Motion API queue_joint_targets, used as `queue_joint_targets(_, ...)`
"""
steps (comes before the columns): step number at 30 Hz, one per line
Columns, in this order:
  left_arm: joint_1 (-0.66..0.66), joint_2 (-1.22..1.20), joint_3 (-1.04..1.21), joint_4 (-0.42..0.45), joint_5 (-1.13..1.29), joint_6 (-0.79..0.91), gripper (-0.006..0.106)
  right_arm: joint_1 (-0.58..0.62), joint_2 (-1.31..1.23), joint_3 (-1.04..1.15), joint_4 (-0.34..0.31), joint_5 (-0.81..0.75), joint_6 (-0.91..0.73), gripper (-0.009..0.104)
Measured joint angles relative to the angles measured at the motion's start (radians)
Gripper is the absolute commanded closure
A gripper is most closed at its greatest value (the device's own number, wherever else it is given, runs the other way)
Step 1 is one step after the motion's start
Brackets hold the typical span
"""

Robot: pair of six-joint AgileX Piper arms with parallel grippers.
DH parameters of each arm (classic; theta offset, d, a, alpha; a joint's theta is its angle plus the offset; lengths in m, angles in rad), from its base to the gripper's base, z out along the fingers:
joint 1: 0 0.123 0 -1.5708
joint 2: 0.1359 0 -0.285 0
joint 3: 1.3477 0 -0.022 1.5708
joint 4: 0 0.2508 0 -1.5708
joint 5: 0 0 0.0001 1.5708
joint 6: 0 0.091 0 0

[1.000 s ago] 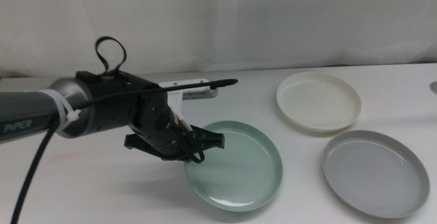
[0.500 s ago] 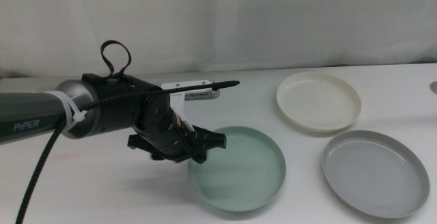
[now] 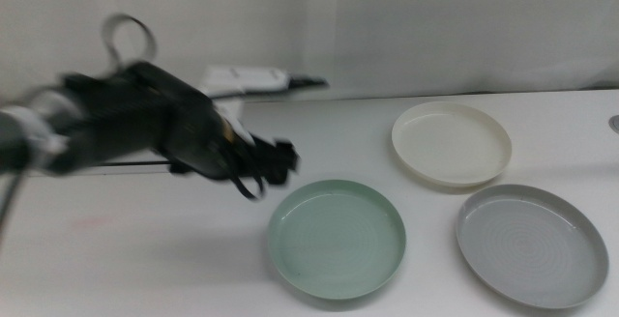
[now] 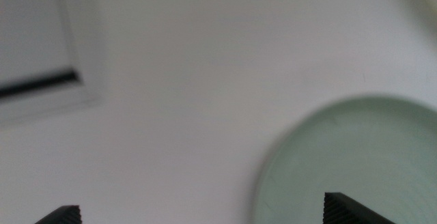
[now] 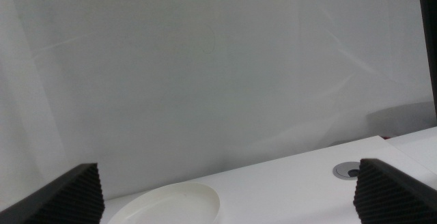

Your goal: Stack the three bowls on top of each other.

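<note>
1. Lying nearest on the white bench (image 3: 145,259) are two of the three bowls: the mint green bowl (image 3: 336,239) near the middle and the grey bowl (image 3: 532,244) to its right, close together but not touching, both upright and holding nothing.
2. Above the bench, just to the left of the green bowl and slightly farther back, the left tool (image 3: 276,158) hangs in the air on its dark arm (image 3: 126,129), blurred in the middle view.
3. Its wrist view shows the two dark jaw tips set wide apart, released and gripping nothing, with the mint green bowl (image 4: 355,162) beneath one of them and bare bench under the other.
4. Farther back on the right sits the cream white bowl (image 3: 451,143), apart from both other bowls, so no bowl is stacked on another.
5. At the far left edge of the bench lies a flat white panel (image 4: 41,53) with a dark stripe.
6. The right tool (image 5: 225,190) waits out of the middle view; its wrist view shows its jaws spread wide with nothing between them, the cream white bowl (image 5: 171,202) and a round grommet (image 5: 348,171) in the bench beyond, and a white curtain (image 5: 205,67) at the back.
</note>
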Motion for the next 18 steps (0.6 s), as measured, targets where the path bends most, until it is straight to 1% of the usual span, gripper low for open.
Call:
queue_joint_targets(2,0.041,-0.047,-0.007,0.020,0.000,0.000,0.008,0.000,0.000,0.000,0.000,0.000,0.000,-0.008)
queue_joint_targets(6,0.149,-0.138,-0.007,0.031,0.009,0.008,0.008,0.000,0.000,0.000,0.000,0.000,0.000,-0.008)
queue_joint_targets(10,0.272,-0.233,-0.007,0.038,0.060,0.086,0.009,0.000,0.000,0.000,0.000,0.000,0.000,-0.008)
queue_joint_targets(13,0.341,-0.298,-0.003,0.042,0.094,0.147,0.009,0.000,0.000,0.000,0.000,0.000,0.000,-0.008)
queue_joint_targets(18,0.410,-0.471,0.109,0.046,0.050,0.201,0.010,0.000,0.000,0.000,0.000,0.000,0.000,-0.008)
